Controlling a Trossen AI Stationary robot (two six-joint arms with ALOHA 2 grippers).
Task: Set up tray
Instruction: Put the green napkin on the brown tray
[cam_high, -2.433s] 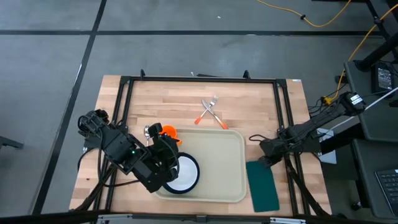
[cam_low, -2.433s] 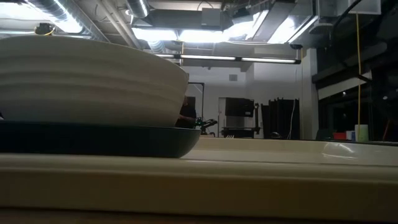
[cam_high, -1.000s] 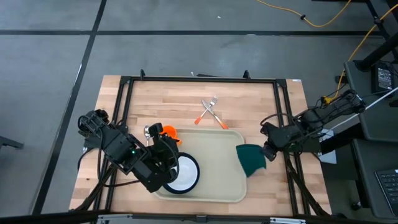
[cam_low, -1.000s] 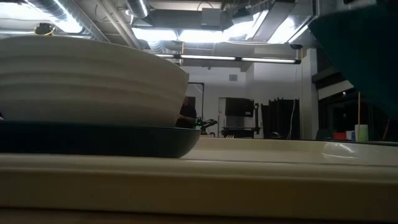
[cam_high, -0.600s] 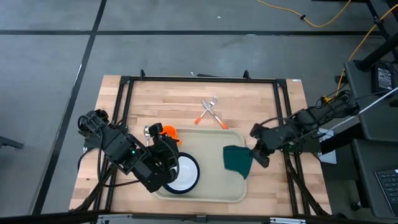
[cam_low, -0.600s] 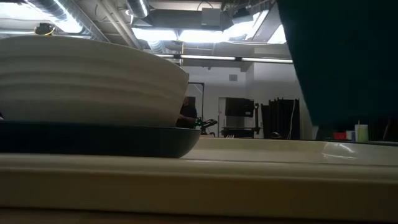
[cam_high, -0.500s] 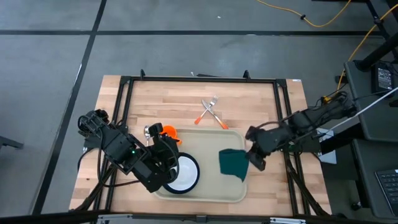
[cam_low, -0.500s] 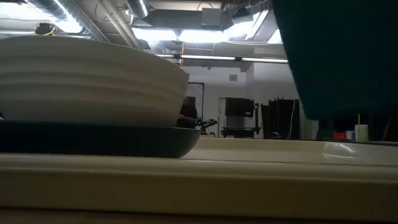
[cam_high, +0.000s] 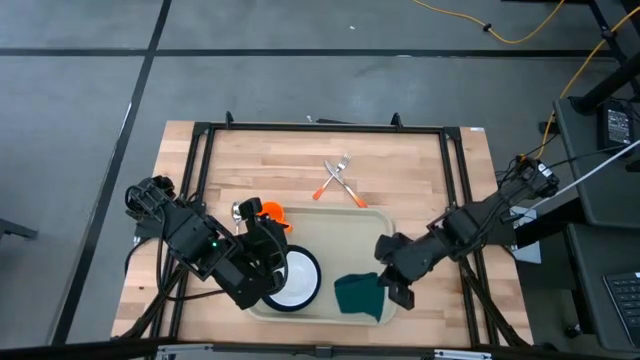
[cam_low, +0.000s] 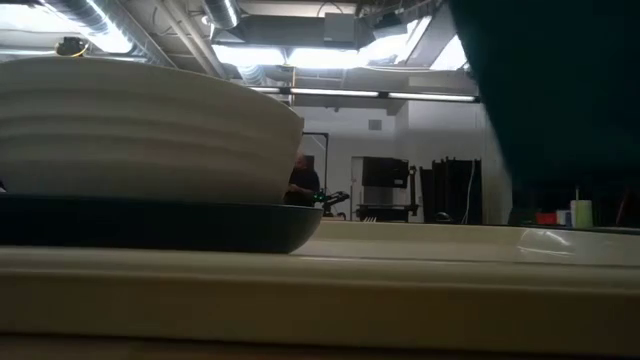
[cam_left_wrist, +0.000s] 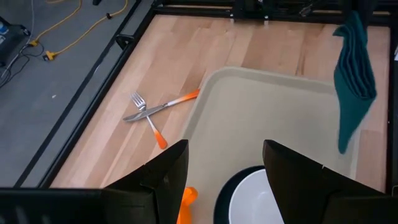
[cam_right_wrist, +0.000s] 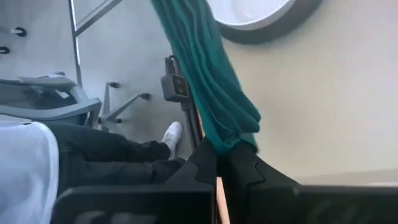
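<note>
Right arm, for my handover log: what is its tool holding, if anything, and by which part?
The right tool is shut on the dark green napkin, pinching it at one edge so the cloth hangs free over the tray. The left tool is open and holds nothing.

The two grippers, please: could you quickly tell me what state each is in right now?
Left gripper: open, holding nothing, above the plate on the tray.
Right gripper: shut on the green napkin, which hangs over the tray.

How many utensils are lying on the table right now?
3: a fork and a second orange-handled utensil, crossed over each other on the wood beyond the tray, and a spoon beside the left gripper. The left arm may hide others.
</note>
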